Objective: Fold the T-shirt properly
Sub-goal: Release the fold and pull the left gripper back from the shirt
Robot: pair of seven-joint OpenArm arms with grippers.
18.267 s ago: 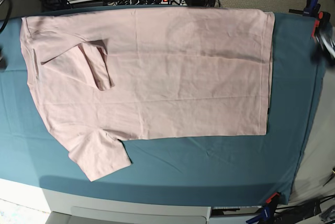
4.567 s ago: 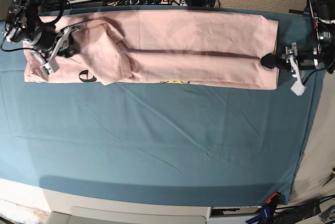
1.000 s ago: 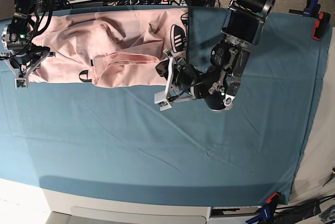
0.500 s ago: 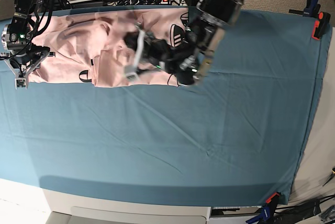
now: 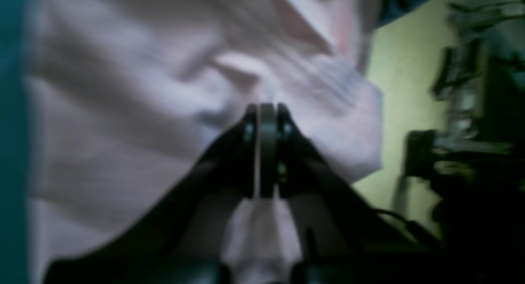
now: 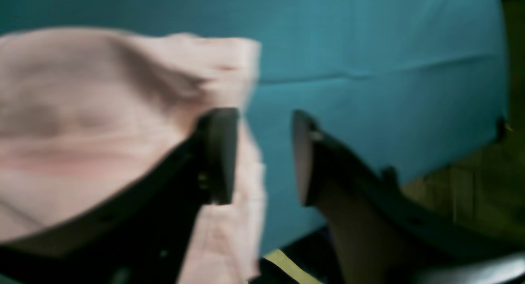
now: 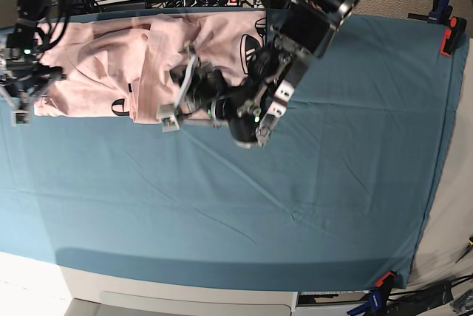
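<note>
Right pincer [image 6: 262, 157] partly open, T-shirt [image 6: 82, 112] edge seemingly below one jaw

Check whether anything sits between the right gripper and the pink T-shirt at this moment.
Nothing visible does. The right gripper is open above the T-shirt edge, one finger over the pink fabric, the other over the teal cloth. Only cloth shows around it.

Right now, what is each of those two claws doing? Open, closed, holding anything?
Left gripper: shut above the T-shirt, holding nothing.
Right gripper: open, one finger above the shirt's edge, gripping nothing.
</note>
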